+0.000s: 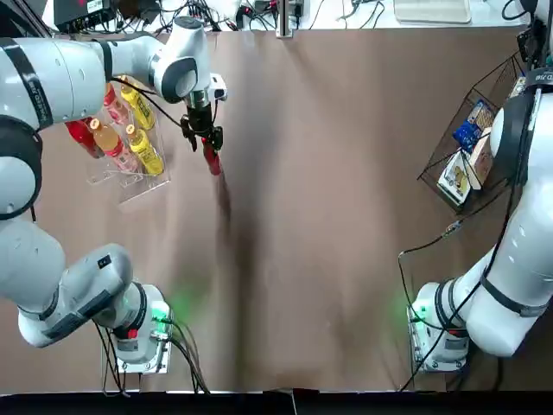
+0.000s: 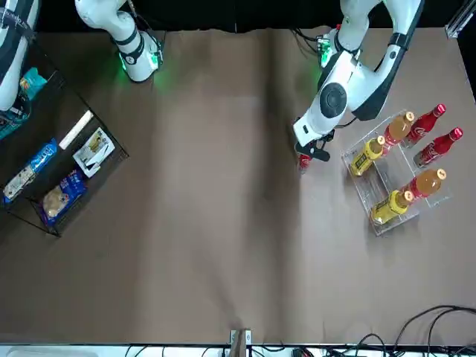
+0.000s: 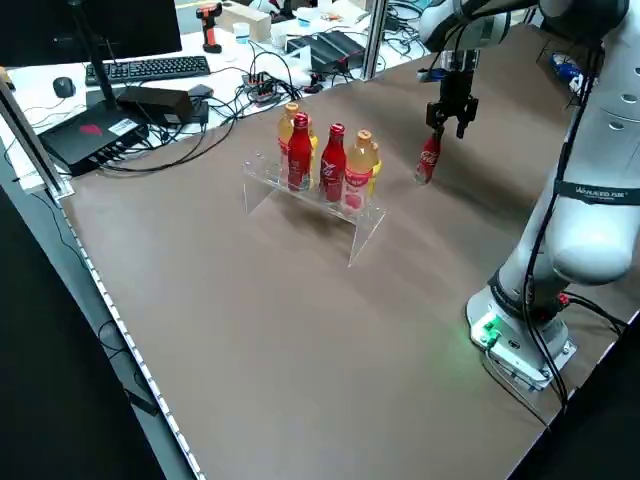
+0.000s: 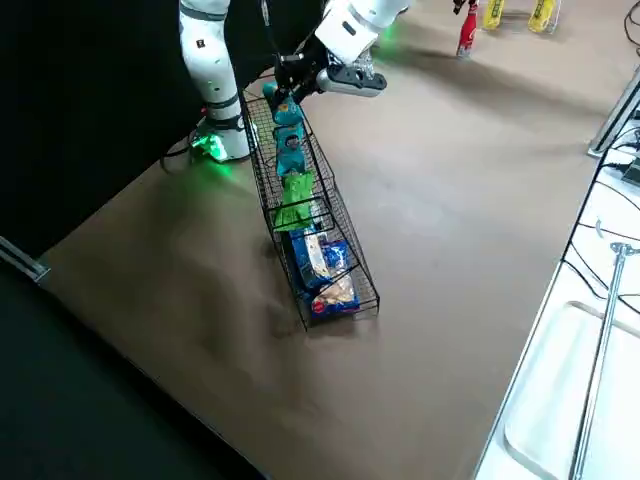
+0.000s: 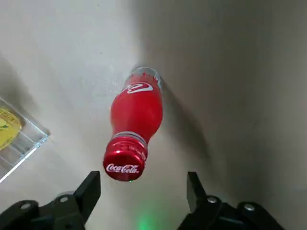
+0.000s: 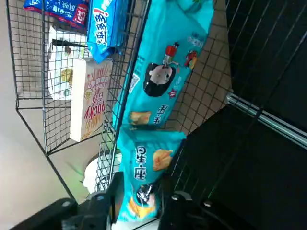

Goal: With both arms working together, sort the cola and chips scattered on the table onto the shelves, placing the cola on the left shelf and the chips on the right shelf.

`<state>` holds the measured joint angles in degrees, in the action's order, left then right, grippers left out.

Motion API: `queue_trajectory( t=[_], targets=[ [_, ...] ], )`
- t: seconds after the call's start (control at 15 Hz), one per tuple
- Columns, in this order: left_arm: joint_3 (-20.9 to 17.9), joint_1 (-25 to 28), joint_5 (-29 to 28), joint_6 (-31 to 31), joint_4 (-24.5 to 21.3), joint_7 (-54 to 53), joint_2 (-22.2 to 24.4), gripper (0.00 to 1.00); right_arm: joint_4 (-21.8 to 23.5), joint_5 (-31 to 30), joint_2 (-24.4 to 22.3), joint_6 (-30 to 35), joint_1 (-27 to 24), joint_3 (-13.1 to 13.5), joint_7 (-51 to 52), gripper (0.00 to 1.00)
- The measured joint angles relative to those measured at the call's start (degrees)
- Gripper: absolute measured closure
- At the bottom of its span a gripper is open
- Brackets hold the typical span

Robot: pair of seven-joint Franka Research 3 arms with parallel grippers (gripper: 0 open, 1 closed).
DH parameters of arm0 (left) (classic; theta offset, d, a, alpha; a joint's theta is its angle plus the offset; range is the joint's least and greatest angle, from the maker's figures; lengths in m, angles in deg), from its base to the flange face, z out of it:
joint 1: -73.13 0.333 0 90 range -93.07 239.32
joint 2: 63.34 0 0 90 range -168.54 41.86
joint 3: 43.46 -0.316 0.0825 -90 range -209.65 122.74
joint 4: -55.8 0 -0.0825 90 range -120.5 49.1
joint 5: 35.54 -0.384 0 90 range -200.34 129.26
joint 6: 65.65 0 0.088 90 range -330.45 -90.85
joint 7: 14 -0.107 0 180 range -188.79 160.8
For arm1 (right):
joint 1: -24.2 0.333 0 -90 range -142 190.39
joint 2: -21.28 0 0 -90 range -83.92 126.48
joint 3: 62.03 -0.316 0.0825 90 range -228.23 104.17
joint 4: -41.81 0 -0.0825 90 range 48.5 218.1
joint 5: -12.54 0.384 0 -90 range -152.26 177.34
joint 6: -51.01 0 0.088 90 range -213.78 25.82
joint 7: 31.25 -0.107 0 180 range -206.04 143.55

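One cola bottle stands on the table just right of the left shelf, a clear stand. My left gripper hovers open over its red cap, fingers apart on either side; the left side view shows this gripper a little above the bottle. Two more cola bottles stand in the clear stand. My right gripper is at the upper end of the right shelf, shut on a teal chips packet. Another teal packet and a green one lie in that rack.
Amber bottles and yellow bottles share the clear stand. Blue and white boxes fill the rack's lower end. Cables and equipment line the table's far edge. Both arm bases sit at the near edge.
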<state>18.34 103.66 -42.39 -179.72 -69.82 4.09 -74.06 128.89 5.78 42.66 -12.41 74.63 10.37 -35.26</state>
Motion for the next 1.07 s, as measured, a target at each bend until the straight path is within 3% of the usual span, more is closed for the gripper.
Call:
queue_trajectory(
  t=[0.2, 0.47, 0.73, 1.07],
  targets=[
    [0.0, 0.0, -0.43, -0.09, 0.0, 0.0, 0.0, 0.33, -1.99, -0.04, -0.01, 1.39, 0.0, 0.07, 0.24, 0.61],
    [-0.02, 0.0, -0.77, -0.1, 0.0, 0.0, 0.0, 0.37, -5.96, 2.21, -0.1, 1.41, 0.2, -0.17, 0.72, 0.61],
    [-0.11, 0.02, -0.81, -0.35, 0.11, 0.0, 0.01, 0.37, -8.46, 14.48, -0.11, -2.62, 0.22, -0.29, 0.73, 0.61],
    [-0.39, 0.21, -2.25, -0.44, 0.46, 0.0, 0.02, 0.37, -7.8, 29.29, -0.08, -10.83, 0.2, -0.67, 0.73, 0.57]
  ],
)
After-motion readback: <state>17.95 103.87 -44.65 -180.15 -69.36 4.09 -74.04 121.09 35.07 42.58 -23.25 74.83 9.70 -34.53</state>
